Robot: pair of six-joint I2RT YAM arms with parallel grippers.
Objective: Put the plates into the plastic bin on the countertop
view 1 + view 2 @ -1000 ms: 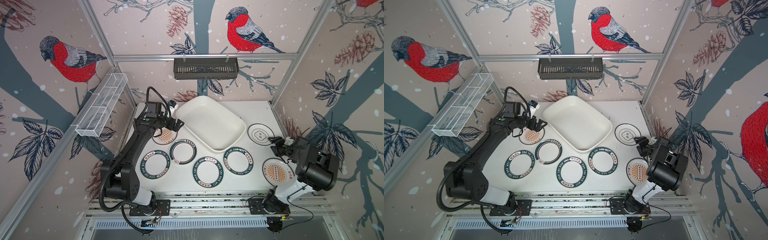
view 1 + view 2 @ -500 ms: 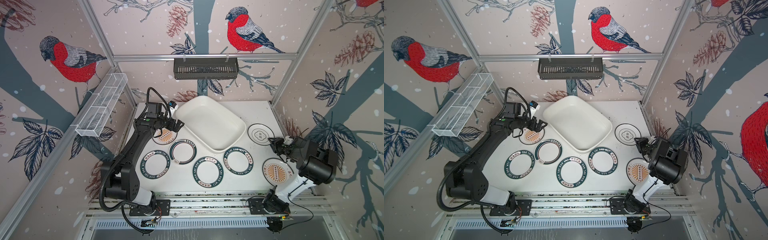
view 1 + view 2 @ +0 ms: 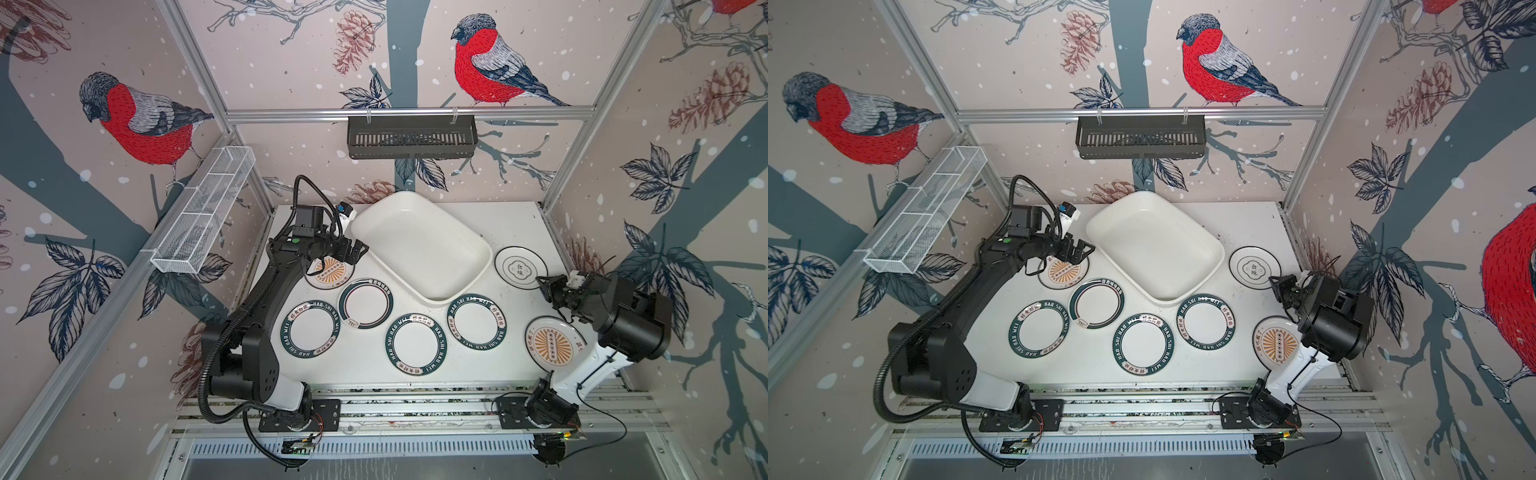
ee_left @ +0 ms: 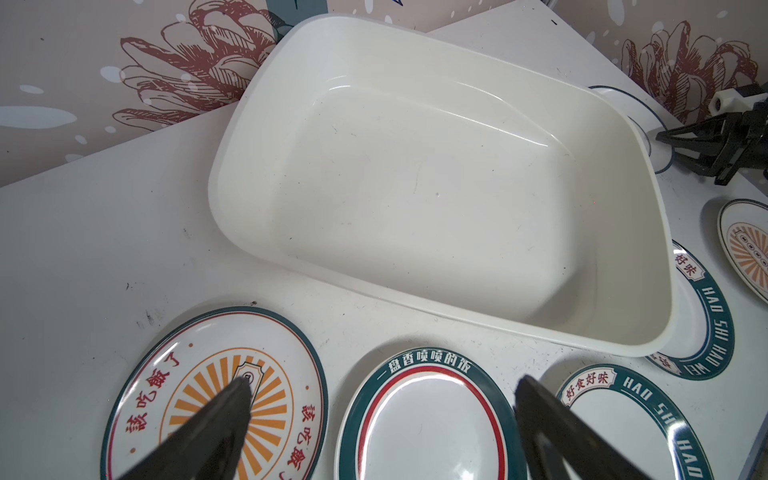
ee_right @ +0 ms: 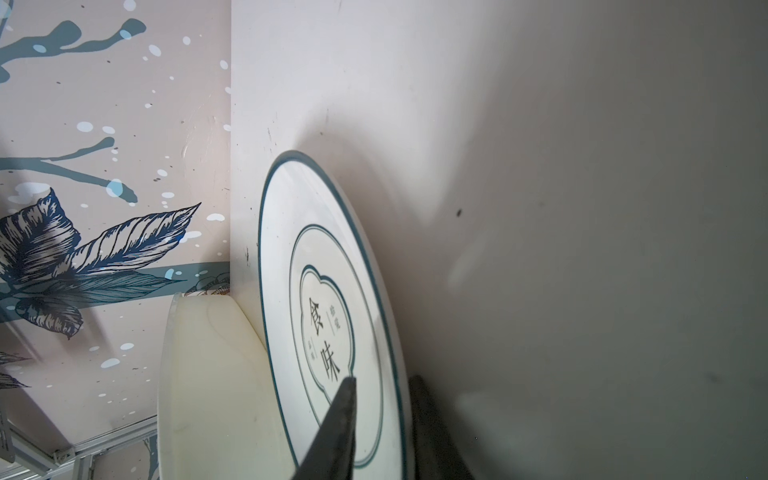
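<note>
Bullfinch-and-pinecone wallpaper closes in the white countertop (image 3: 519, 216) on three sides. The plastic bin (image 3: 419, 249) sits skewed on it toward the rear edge, with nothing in it. All seven plates lie flat on the countertop around it, so no plate has been delivered yet. The right gripper (image 3: 545, 289) reaches toward the right edge, where the thin-lined plate (image 3: 517, 266) lies just beside the bin. In the right wrist view one finger (image 5: 338, 424) lies over the plate's face and the other (image 5: 432, 428) sits outside its rim. The jaws stand narrow on either side of that rim, but whether they already bite cannot be told. The left gripper (image 3: 360, 252) hangs with its jaws wide apart over the sunburst plate (image 3: 330, 272) near the rear left corner, holding nothing. The chief risk appears to be on the right: a pinch at the very edge of a glazed, shallow plate gives little purchase. The plate could pivot or slide out on the lift, or knock the bin's flared lip on the way over. On the left, a finger failing to get under the low rim would likely shove the sunburst plate into the red-ringed plate (image 3: 365, 303) just beside it or against the bin wall. Should both arms reach for the bin together, they could meet above it.
</note>
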